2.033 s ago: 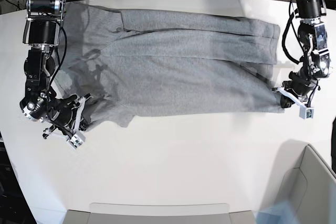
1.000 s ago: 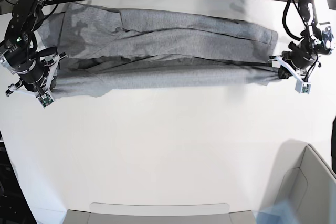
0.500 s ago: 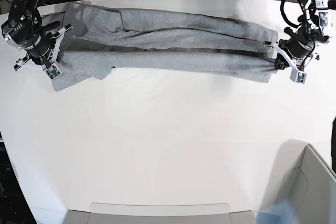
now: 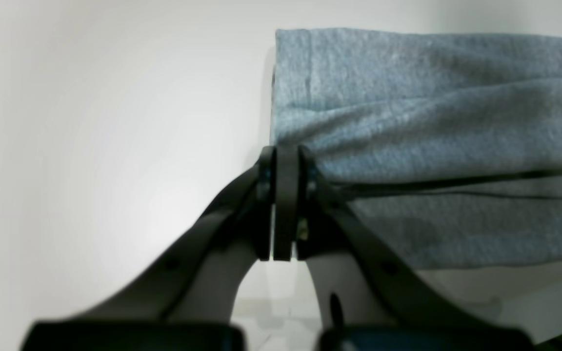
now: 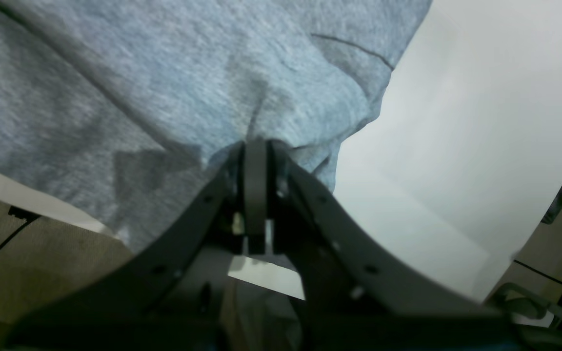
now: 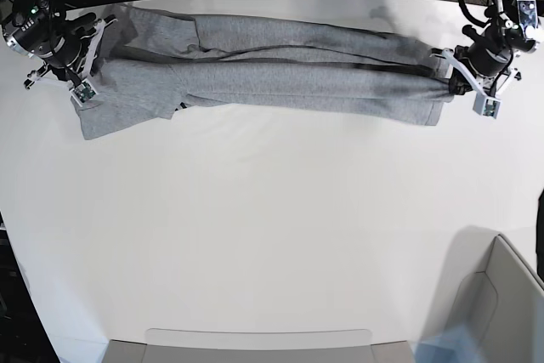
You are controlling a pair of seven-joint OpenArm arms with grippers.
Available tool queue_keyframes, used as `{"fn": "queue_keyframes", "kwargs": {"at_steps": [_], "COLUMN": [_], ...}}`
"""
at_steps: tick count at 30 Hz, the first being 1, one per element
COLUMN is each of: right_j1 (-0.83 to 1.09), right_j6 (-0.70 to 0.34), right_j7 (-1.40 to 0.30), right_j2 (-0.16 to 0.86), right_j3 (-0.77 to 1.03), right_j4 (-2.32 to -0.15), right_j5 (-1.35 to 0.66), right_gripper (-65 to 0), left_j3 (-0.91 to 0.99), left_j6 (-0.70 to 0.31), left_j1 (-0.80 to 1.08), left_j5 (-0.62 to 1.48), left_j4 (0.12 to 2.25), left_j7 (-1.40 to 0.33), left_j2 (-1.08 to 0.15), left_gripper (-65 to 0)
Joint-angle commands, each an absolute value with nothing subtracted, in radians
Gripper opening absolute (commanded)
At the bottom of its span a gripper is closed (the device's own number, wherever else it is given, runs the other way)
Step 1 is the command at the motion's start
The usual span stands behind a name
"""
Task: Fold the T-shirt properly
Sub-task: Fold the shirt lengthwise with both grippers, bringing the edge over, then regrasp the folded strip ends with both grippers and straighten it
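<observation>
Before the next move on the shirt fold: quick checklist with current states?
1. Left gripper shut on T-shirt edge: ok.
2. Right gripper shut on the other end: ok.
3. Near edge carried over to the far side along the whole length: ok.
4. Fold flat and even: not ok, a flap droops out near the right gripper.
5. Shirt fully on table: cannot tell, the far corner is at the edge.

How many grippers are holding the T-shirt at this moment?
2. The left gripper pinches the T-shirt at its end on the base view's right; the right gripper pinches the end on that view's left. Both pairs of jaws are shut on cloth.
</observation>
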State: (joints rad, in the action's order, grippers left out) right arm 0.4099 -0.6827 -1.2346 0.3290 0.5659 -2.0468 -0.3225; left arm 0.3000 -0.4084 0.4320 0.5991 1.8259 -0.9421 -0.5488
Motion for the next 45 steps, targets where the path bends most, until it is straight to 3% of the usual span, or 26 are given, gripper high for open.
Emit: {"fn": "queue_keyframes", "kwargs": {"at_steps": [1,4,9,12,17,22,24,28,33,45], "right_j1": [0.409,0.409,0.423,0.418,0.398,0.371,0.366,0.348,0.325,0.305], "right_j6": [-0.698,-0.698,-0.698,-0.698,-0.698,-0.698,-0.698,-0.698,-0.698,-0.698], "right_j7": [-1.231,-1.233,-1.228,-1.228,-1.228,-1.228,-1.228,-1.228,-1.228,-1.227], "right_j2": [0.343,0.341,0.346,0.358,0.375,0.377,0.377,0.358,0.298,0.306], "right_j3": [0.572,0.572,0.575,0.598,0.722,0.769,0.720,0.591,0.552,0.438], "right_j4": [-2.060,-2.060,-2.063,-2.064,-2.064,-2.061,-2.060,-2.057,-2.057,-1.848], "right_j5": [-0.325,-0.328,-0.352,-0.415,-0.539,-0.581,-0.572,-0.463,-0.306,-0.294], "right_gripper": [-65.0,-65.0,-42.8,-38.7,-39.1,-40.4,-45.9,-64.2,-65.0,-65.0], "left_j3": [0.308,0.309,0.317,0.320,0.417,0.392,0.332,0.211,0.182,0.073], "left_j6": [-0.404,-0.403,-0.403,-0.403,-0.403,-0.403,-0.403,-0.403,-0.403,-0.404], "left_j1": [0.427,0.427,0.458,0.476,0.498,0.378,0.325,0.286,0.280,0.251], "left_j5": [0.599,0.598,0.598,0.598,0.598,0.596,0.596,0.596,0.596,0.596], "left_j4": [1.834,1.836,1.860,1.894,1.919,1.919,1.894,1.814,1.756,1.437], "left_j7": [-0.928,-0.928,-0.949,-0.955,-0.947,-0.954,-0.955,-0.955,-0.943,-0.782], "left_j2": [-0.567,-0.567,-0.570,-0.570,-0.562,-0.490,-0.486,-0.498,-0.498,-0.503], "left_gripper": [-65.0,-65.0,-46.0,-46.6,-50.1,-65.0,-65.0,-65.0,-65.0,-65.0]}}
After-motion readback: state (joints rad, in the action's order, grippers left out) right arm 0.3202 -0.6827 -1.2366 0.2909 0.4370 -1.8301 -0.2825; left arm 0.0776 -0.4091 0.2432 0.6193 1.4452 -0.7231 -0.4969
